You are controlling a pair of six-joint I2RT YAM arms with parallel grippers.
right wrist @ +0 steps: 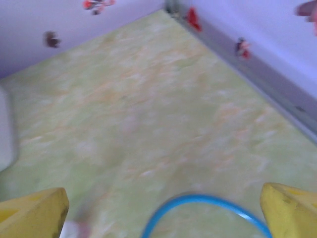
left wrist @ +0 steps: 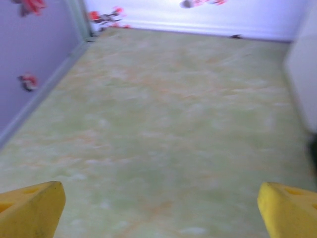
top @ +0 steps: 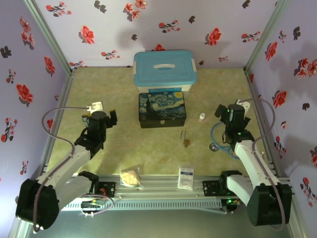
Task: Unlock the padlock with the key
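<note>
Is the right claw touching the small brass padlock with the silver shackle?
Apart. The top external view shows the small brass padlock with the silver shackle lying on the table, with bare green surface between it and the open right claw.

The padlock (top: 186, 141) was seen too small to be judged locked or open. In the right wrist view a blue ring (right wrist: 203, 206) was cut off by the lower edge, and a pale blurred thing (right wrist: 77, 229) beside it could not be identified.
</note>
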